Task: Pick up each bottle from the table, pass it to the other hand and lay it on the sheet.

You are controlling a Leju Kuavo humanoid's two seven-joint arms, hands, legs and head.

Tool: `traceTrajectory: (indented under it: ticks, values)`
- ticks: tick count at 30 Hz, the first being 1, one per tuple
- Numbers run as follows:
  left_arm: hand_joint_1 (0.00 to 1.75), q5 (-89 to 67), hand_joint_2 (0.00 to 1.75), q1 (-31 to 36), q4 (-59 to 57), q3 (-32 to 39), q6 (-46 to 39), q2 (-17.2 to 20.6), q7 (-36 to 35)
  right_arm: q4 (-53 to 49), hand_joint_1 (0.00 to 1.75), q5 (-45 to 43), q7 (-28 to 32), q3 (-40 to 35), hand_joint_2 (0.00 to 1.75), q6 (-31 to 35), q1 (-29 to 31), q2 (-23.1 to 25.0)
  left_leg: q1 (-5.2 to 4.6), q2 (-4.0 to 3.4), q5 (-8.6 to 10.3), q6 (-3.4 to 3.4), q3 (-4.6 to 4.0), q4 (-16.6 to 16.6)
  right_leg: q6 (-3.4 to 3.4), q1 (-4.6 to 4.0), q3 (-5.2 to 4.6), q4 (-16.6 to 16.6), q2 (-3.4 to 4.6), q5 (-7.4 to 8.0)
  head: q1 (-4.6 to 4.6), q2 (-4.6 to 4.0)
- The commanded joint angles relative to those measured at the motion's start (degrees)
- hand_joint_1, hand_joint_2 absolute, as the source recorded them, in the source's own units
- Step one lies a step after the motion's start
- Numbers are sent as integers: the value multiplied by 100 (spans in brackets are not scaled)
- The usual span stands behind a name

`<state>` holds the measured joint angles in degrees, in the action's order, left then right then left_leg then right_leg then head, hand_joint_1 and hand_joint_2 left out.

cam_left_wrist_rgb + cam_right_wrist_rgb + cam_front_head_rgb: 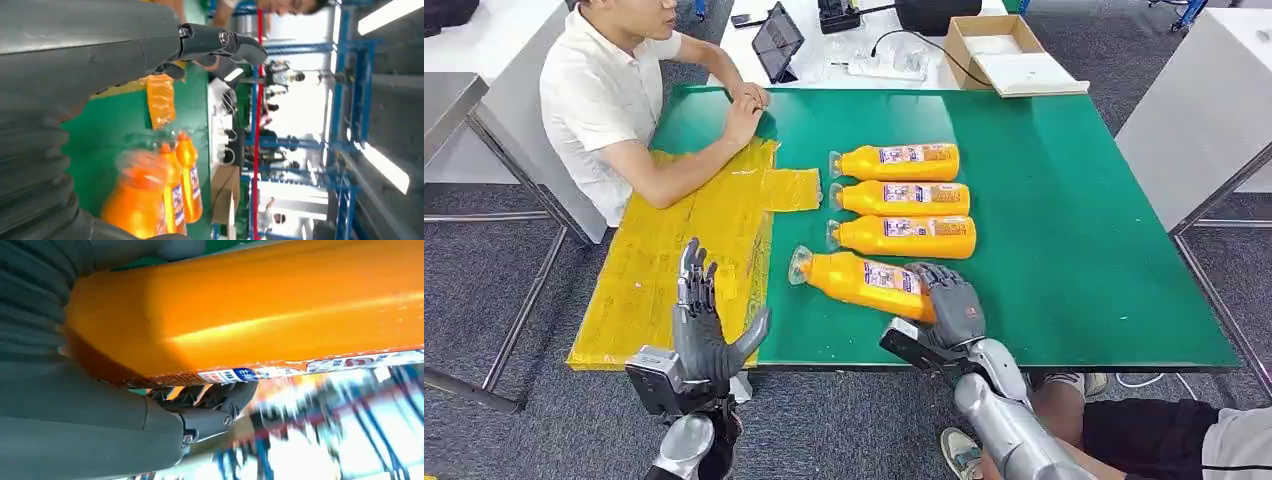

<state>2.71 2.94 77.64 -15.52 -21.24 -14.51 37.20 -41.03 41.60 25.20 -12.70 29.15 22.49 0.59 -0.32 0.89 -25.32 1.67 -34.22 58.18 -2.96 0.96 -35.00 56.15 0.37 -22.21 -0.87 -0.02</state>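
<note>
While the left hand (pixel 709 330) waits spread and empty over the near edge of the yellow sheet (pixel 679 255), the nearest bottle (pixel 864 282) is held slantwise just above the green tabletop (pixel 1064 250), cap toward the sheet, with the right hand (pixel 949 305) wrapped around its base end. Three more bottles (pixel 904 198) lie in a row just beyond. Full of orange liquid, it likely handles heavy, stiff and slick; a mid-body hold near the label would balance better.
</note>
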Motion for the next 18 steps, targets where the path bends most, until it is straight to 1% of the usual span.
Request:
traceTrajectory:
  ticks: [1,4,6,7,8,9,10,11,13,14,15,18]
  values:
    - [0,365,175,-43,-102,404,-38,-20,-216,-1993,175,-406,125,252,175,537,-637,195,4,-15,-15,-12,16,-1,13,-6,11,0,5,-12,0,0]
    - [0,853,175,-101,-163,594,57,-57,-492,-2305,175,-616,347,336,175,910,-790,296,3,-10,-11,-11,2,-1,13,-5,-2,-1,1,-10,0,0]
    - [0,988,175,-154,-155,598,195,20,-521,-2447,175,-680,446,293,175,1079,-836,339,3,-11,-11,-12,4,-5,14,-4,-2,-4,2,-9,-2,0]
    - [0,962,175,-184,-126,518,323,84,-494,-2477,175,-703,453,236,175,1060,-841,333,0,-13,-9,-10,-3,-5,11,-2,-9,-4,7,-7,-2,0]
    - [0,900,175,-217,-94,403,499,154,-468,-2473,175,-745,453,180,175,1002,-832,331,4,-19,-14,-14,6,-5,15,-6,-1,-4,10,-10,0,0]
    - [0,772,175,-243,-69,251,706,236,-435,-2418,175,-777,452,103,175,909,-801,322,1,-19,-11,-11,-4,-3,12,-3,-12,-2,10,-7,2,0]
    - [0,600,175,-265,-52,101,864,294,-381,-2310,175,-824,453,15,175,752,-752,320,3,-24,-15,-15,8,-6,17,-5,-3,-3,12,-10,0,0]
    - [0,419,175,-278,-43,-68,1004,325,-318,-2171,175,-953,511,-91,175,474,-698,353,2,-18,-11,-12,0,-4,13,-4,-9,-3,8,-8,0,0]
    - [0,394,175,-283,-53,-128,1072,278,-321,-2047,175,-971,547,-156,175,416,-673,402,3,-19,-12,-12,-2,-3,12,-5,-10,-3,11,-7,0,0]
    - [0,363,175,-254,-73,-219,1189,295,-339,-1855,175,-947,585,-294,175,278,-621,408,2,-16,-8,-8,-7,-4,8,-3,-14,-5,9,-4,0,0]
    - [0,424,175,-189,-127,-294,1412,286,-419,-1622,175,-903,670,-535,175,64,-582,457,4,-19,-12,-12,6,-7,13,-6,-2,-7,9,-7,0,0]
    - [0,510,175,-45,-276,-327,1554,205,-528,-1254,175,-881,808,-842,175,7,-572,693,7,-24,-11,-11,3,-6,12,-8,-4,-10,16,-4,0,0]
